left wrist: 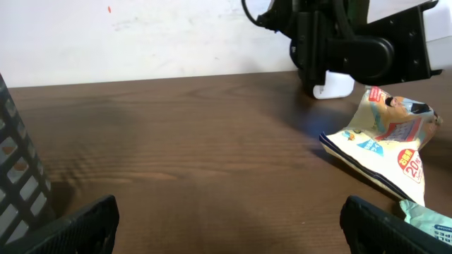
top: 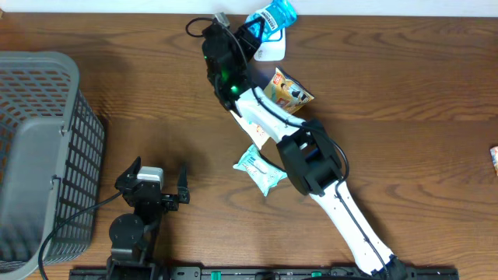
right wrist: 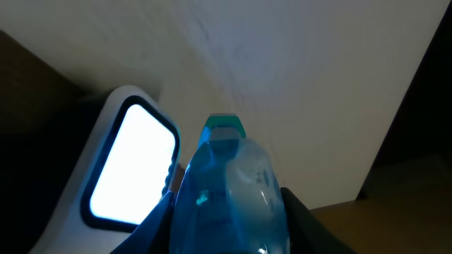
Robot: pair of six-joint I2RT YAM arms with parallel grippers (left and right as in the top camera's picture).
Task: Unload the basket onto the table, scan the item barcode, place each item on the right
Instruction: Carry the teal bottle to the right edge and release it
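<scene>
open tabletop (top: 156, 101) lies between basket (top: 71, 144) and right arm (top: 346, 211) (packets (top: 292, 93) flank the arm).

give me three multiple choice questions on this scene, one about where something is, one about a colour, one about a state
1. Where is the grey basket in the overhead view?
A) far right
B) far left
C) centre

2. What colour is the packet in the right hand?
A) red
B) yellow
C) blue

3. How is the left hand?
A) open and empty
B) shut on a packet
C) shut on the basket

Answers:
1 B: the basket fills the left side of the overhead view.
2 C: the right wrist view shows a blue packet in the grip, beside the lit scanner.
3 A: its two sides stand wide apart with nothing between them.
</scene>
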